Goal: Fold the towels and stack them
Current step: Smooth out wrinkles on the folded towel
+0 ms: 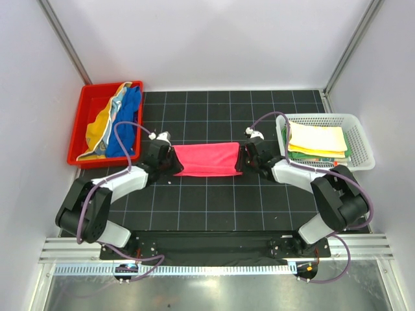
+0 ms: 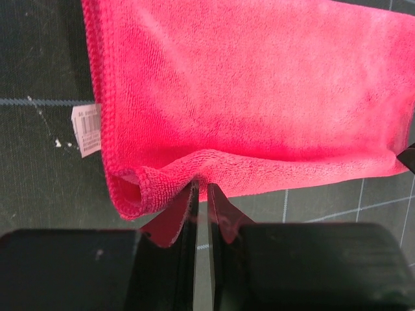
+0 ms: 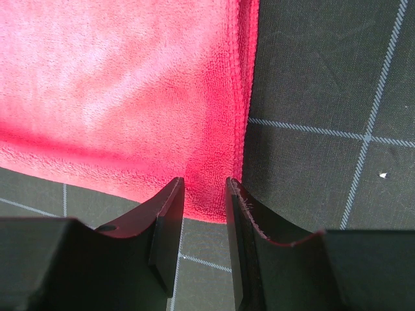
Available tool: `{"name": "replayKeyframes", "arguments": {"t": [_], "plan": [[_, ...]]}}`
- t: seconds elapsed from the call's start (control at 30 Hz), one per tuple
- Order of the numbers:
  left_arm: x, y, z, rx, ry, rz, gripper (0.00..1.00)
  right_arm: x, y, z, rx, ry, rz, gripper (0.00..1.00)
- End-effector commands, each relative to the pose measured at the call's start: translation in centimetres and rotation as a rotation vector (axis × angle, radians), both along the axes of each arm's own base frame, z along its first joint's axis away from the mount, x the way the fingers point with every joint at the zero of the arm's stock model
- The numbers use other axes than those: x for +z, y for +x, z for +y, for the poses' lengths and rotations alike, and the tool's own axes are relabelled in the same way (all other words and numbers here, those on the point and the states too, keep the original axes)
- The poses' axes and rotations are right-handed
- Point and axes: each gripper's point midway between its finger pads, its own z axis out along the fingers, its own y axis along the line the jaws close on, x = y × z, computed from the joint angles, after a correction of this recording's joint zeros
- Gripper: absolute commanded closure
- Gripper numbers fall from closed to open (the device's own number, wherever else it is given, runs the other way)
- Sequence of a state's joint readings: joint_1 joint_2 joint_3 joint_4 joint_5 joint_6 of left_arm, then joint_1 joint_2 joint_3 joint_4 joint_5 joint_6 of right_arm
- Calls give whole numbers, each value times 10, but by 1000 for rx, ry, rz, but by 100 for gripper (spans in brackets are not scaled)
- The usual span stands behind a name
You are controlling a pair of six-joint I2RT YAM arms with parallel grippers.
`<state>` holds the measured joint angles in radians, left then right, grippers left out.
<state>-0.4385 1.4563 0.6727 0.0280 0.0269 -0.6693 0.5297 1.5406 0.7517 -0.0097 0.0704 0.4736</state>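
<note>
The pink-red towel, folded into a flat rectangle, lies central; blue and yellow towels lie crumpled far left.

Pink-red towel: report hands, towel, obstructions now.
Left hand pinching pink-red towel, left end. Right hand partly open at its right end. Towel folded, flat on mat. Nothing on top of it.

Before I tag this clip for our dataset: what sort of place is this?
Probably a robotics lab test cell, not a home: bare white panel walls enclose a black gridded mat, and two robot arms are mounted on an aluminium frame at its near edge.
</note>
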Motion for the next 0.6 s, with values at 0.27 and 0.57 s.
{"name": "replayKeyframes", "arguments": {"t": [0.27,0.57], "plan": [[16,-5,13,33,36,-38,86,31,7,2,-7,3,-51,61],[50,-7,10,23,-2,-86,83,46,25,12,-2,1,-63,60]]}}
